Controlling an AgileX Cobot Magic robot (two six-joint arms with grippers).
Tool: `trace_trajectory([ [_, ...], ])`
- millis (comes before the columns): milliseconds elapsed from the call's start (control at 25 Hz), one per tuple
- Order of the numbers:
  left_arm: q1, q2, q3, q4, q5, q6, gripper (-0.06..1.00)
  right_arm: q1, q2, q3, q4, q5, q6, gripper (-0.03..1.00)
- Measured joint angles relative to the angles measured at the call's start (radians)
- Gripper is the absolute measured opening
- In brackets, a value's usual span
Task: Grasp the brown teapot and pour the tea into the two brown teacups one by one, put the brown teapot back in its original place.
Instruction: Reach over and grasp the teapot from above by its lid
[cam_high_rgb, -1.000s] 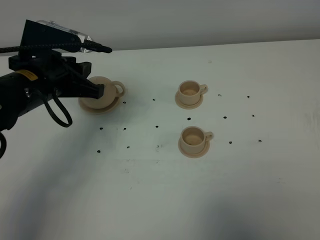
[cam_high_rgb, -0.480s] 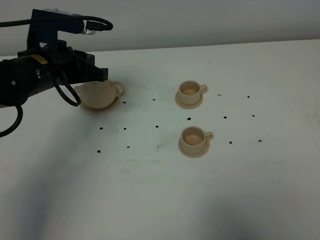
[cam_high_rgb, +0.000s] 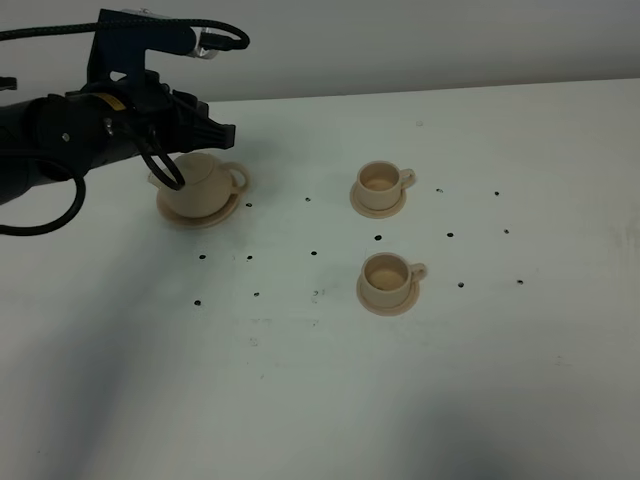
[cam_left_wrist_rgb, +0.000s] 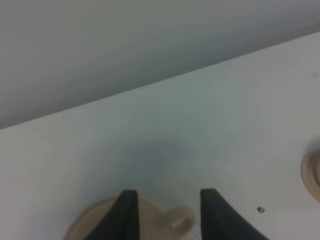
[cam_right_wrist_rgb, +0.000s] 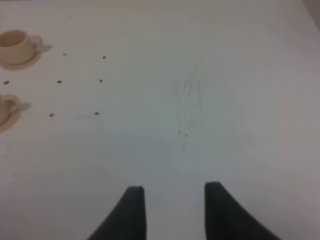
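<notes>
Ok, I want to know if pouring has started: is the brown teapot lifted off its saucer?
No, the brown teapot sits upright on its wide saucer at the left of the table.

The left arm (cam_high_rgb: 60, 150) reaches in from the left edge of the high view, dark forearm roughly level, a camera mount (cam_high_rgb: 150, 35) riding above the wrist and a black cable (cam_high_rgb: 160, 172) looping beneath it. The left gripper (cam_high_rgb: 222, 132) points toward the middle of the scene, its two black fingers (cam_left_wrist_rgb: 127, 212) parted with a clear gap and clamping nothing. The right gripper (cam_right_wrist_rgb: 172, 197), seen only from its own wrist camera, likewise holds its dark fingers spread, with nothing between them.
</notes>
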Motion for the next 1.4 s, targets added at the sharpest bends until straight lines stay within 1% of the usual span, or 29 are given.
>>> trace_trajectory([
  [320, 0.0, 0.123, -0.072, 0.005, 0.007, -0.006, 0.28, 0.0, 0.0, 0.0, 0.0, 0.0, 0.0, 0.31],
  [520, -0.002, 0.191, -0.148, 0.007, 0.027, -0.016, 0.28, 0.0, 0.0, 0.0, 0.0, 0.0, 0.0, 0.31],
  [800, -0.013, 0.259, -0.225, 0.01, 0.052, -0.055, 0.28, 0.0, 0.0, 0.0, 0.0, 0.0, 0.0, 0.31],
  [920, -0.013, 0.281, -0.238, 0.01, 0.057, -0.069, 0.28, 0.0, 0.0, 0.0, 0.0, 0.0, 0.0, 0.31],
  [1400, -0.013, 0.302, -0.244, 0.012, 0.076, -0.074, 0.28, 0.0, 0.0, 0.0, 0.0, 0.0, 0.0, 0.31],
])
